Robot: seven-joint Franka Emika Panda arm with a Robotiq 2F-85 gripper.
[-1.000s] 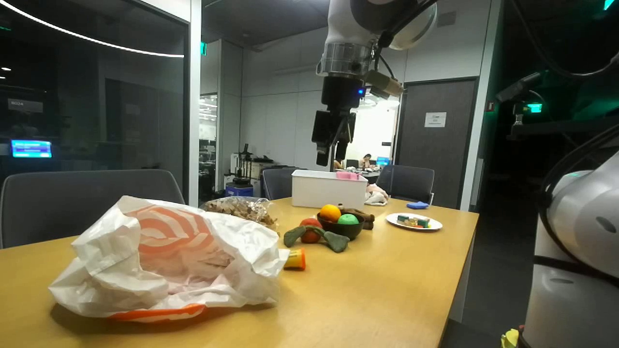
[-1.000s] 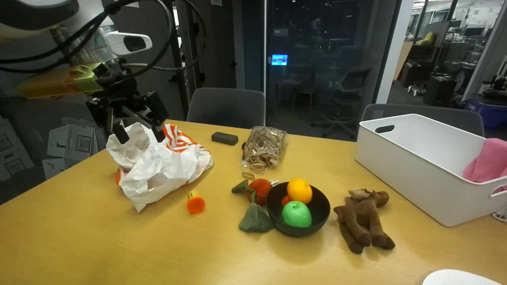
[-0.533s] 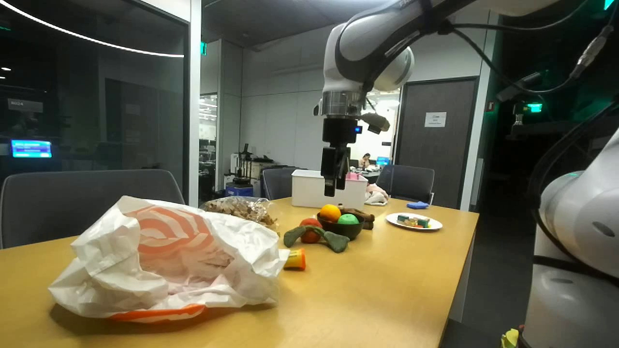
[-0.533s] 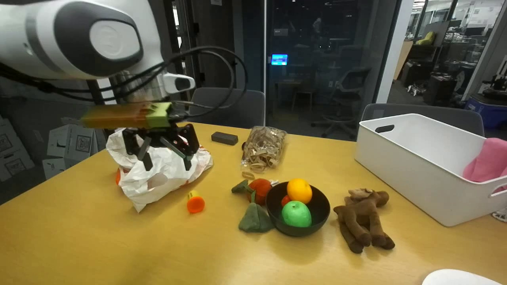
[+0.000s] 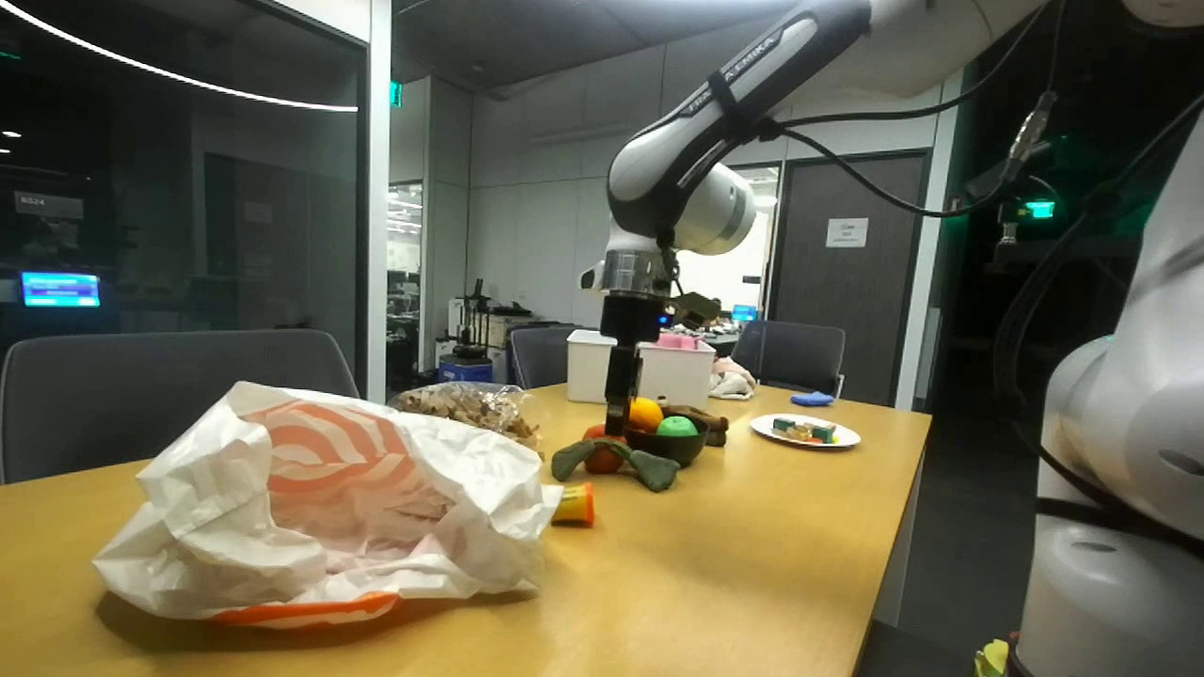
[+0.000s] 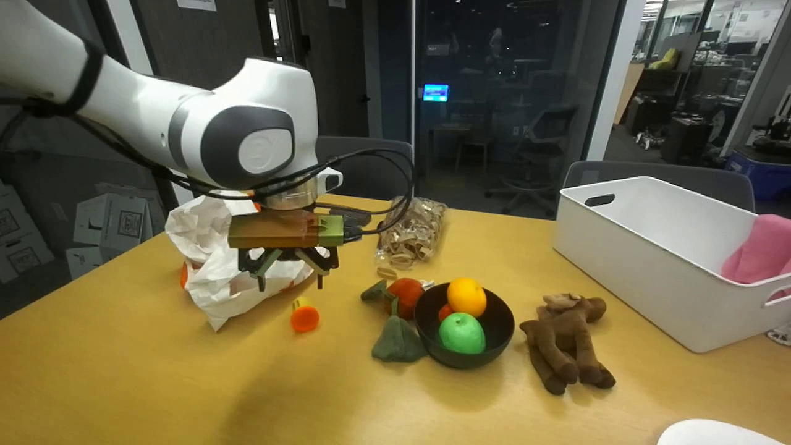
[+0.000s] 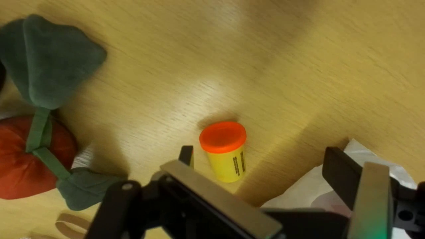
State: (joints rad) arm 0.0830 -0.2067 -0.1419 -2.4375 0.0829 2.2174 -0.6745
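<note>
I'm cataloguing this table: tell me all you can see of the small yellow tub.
The yellow tub, plastic by its look, is short and round, its orange lid on, with dark print too small to read. It lies on its side on the table, apart from the white bag. The open gripper hangs near, apparently not touching it.
</note>
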